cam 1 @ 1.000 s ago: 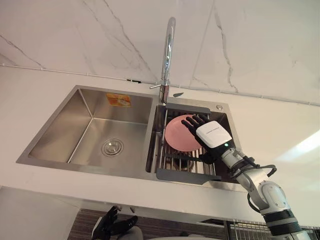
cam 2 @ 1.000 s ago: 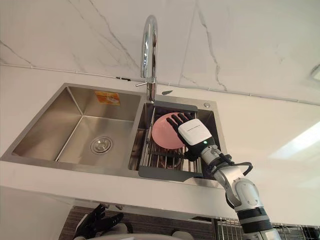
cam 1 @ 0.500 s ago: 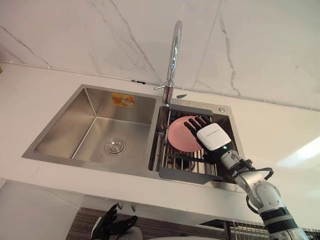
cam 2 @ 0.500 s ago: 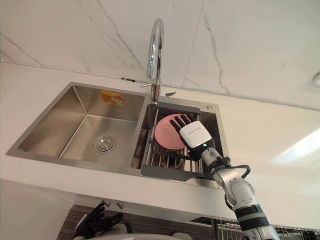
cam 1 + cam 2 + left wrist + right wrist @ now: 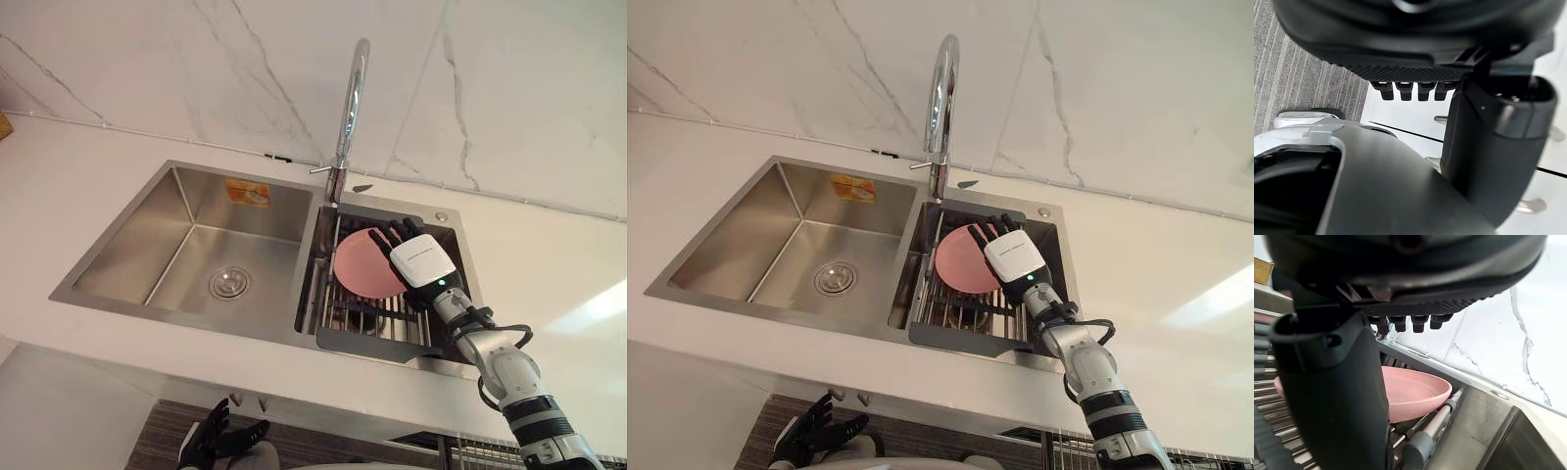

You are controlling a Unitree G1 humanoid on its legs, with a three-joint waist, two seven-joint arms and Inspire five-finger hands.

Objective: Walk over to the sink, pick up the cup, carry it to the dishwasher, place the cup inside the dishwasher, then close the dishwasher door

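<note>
2 basins made up the stainless-steel sink (image 5: 127,257), which was set into a white tabletop (image 5: 554,269) below a marble wall (image 5: 176,59). 1 chrome faucet (image 5: 351,108) stood at the back edge between the basins. The left basin held a round drain (image 5: 228,283) and carried an orange sticker (image 5: 246,192) on its rear wall. The right basin held a grey drain rack (image 5: 372,341), and a pink shallow bowl (image 5: 361,266) lay tilted on the rack's bars.

The right robot hand (image 5: 423,261) was over the right basin, just beside and partly above the bowl. Its fingers (image 5: 1400,324) were straight above the bowl's rim, its thumb (image 5: 1337,396) stood apart, and it gripped nothing. Contact with the bowl could not be determined.

The left robot hand (image 5: 217,443) hung low, below the tabletop's front edge, with fingers relaxed and spread, holding nothing.
</note>
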